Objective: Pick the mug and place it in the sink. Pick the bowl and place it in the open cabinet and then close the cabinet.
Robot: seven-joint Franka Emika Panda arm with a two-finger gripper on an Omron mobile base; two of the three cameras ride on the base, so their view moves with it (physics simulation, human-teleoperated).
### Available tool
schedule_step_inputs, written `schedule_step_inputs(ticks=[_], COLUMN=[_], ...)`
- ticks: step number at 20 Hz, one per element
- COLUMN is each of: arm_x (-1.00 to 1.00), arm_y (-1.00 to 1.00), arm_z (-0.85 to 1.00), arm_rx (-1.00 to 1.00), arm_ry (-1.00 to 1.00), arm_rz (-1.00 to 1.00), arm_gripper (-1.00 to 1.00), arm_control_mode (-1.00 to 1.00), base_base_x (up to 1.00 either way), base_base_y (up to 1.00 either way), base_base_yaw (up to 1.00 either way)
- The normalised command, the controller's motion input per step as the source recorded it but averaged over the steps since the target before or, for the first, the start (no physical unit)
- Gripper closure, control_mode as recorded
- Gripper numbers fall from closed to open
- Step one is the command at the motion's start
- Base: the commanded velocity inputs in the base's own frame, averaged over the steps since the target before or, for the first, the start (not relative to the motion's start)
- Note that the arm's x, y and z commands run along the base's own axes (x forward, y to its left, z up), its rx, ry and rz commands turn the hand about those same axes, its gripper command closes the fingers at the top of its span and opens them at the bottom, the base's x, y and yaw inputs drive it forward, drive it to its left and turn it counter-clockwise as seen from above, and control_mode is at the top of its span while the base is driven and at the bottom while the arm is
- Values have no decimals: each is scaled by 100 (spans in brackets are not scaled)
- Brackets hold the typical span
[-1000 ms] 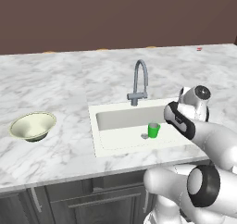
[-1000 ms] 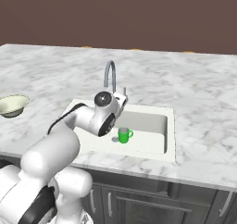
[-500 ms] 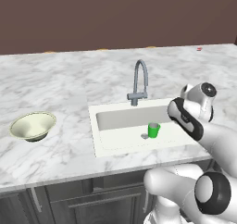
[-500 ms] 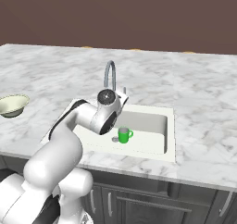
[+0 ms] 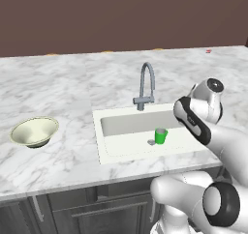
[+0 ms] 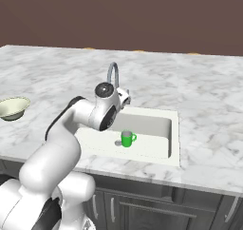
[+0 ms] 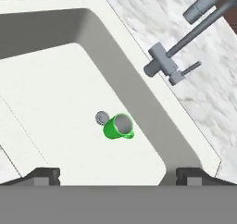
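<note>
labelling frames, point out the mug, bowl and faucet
mug (image 7: 117, 127), hand view, its green side
bowl (image 5: 35, 131), left base view, its cream inside
faucet (image 6: 113, 75), right base view, its curved neck

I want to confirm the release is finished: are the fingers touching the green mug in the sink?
Apart. In the hand view the fingers sit wide at the bottom edge, and bare white sink floor lies between them and the upright mug.
</note>
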Motion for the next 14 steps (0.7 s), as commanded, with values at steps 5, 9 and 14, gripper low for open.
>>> schedule_step_inputs(ticks=[5, 9, 14], arm_x=[-29, -32, -23], arm_y=[26, 2, 5], arm_z=[3, 4, 10], arm_rx=[18, 28, 29], arm_ry=[10, 18, 23], arm_rz=[-30, -26, -25], arm_gripper=[-100, -100, -100], arm_control_mode=[-100, -100, -100], base_base_x=[0, 0, 0], base_base_y=[0, 0, 0], base_base_yaw=[0, 0, 0])
